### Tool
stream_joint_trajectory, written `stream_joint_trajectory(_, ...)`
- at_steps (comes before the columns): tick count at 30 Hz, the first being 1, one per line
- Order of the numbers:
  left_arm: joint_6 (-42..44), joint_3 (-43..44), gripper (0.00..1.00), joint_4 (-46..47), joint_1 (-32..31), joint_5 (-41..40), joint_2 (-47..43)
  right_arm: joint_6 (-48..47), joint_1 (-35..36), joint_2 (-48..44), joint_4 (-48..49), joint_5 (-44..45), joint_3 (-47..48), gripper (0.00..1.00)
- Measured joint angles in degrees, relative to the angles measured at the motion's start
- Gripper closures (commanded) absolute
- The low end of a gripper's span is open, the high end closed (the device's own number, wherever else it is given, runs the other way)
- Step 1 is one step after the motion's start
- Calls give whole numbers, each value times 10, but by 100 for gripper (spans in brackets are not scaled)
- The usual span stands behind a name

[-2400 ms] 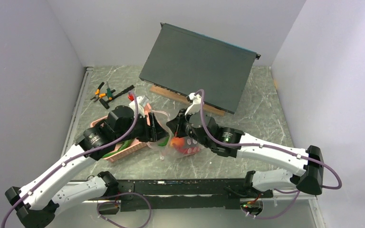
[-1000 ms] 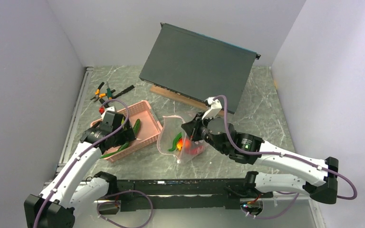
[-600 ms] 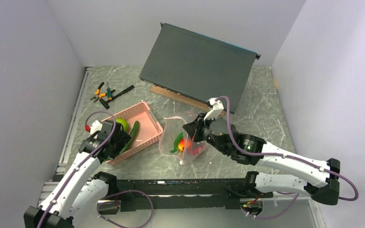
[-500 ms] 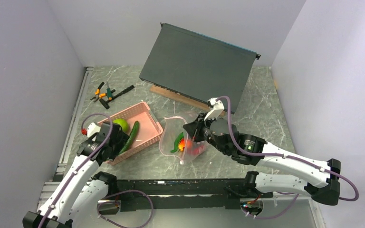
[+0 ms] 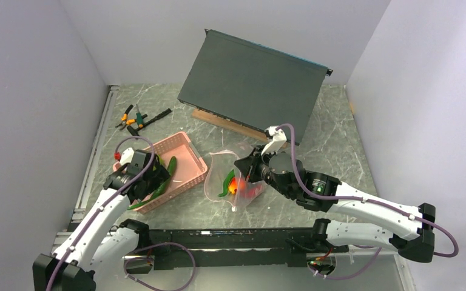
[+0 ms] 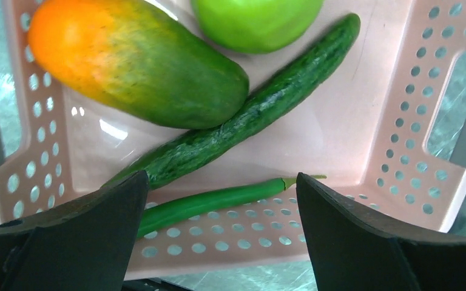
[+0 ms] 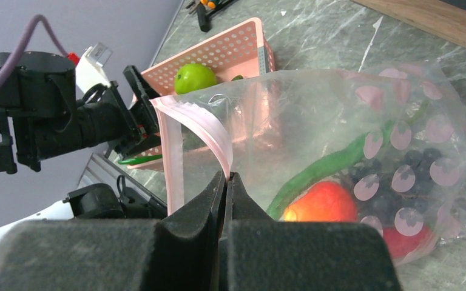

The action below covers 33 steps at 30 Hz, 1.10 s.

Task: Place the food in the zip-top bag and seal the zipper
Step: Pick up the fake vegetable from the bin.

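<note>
Left gripper (image 6: 219, 182) gaped empty over the pepper (image 6: 218, 199); right gripper (image 7: 226, 176) pinched the zipper (image 7: 194, 130).
I needed to straddle the pepper squarely; hold the bag (image 7: 315, 115) open.

The left wrist view's top edge cuts off the green apple (image 6: 256, 21) and the mango (image 6: 139, 63). The long green pepper (image 6: 218, 200) and the cucumber (image 6: 249, 115) each run behind one finger (image 6: 79, 236) of the left gripper (image 6: 219, 179). The pink basket (image 6: 400, 121) overruns every edge but the bottom one. From above, near the left edge of the table (image 5: 340, 133), the left arm (image 5: 106, 206) covers apple, mango and its own fingertips. In the right wrist view the right gripper (image 7: 226, 179) hides the pinched bit of the zipper (image 7: 203, 127), and dark round pieces (image 7: 415, 159) blur behind the film of the zip-top bag (image 7: 315, 109)
</note>
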Motion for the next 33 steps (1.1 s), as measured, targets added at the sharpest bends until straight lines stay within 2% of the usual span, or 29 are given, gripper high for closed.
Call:
stream_joint_trajectory(2,44,0,3,21,2,13,17,0,0,0,0,0,0,100)
stream_joint_trajectory(7,139,0,12,85,8,54,77,0,0,0,-2,0,-5,100)
stream_joint_trajectory(12,203,9,27,117,9,61,174,0,0,-1,-3,0,-6,100)
stream_joint_trajectory(18,238,10,54,140,9,55,247,0,0,-3,-2,-2,-7,100)
stream_joint_trajectory(23,257,10,76,150,7,39,228,0,0,12,-2,-14,-7,100)
stream_joint_trajectory(25,261,10,81,148,7,38,205,0,0,14,-2,-15,-7,100)
stream_joint_trajectory(33,275,19,84,132,7,38,75,0,0,20,-2,-16,-7,100)
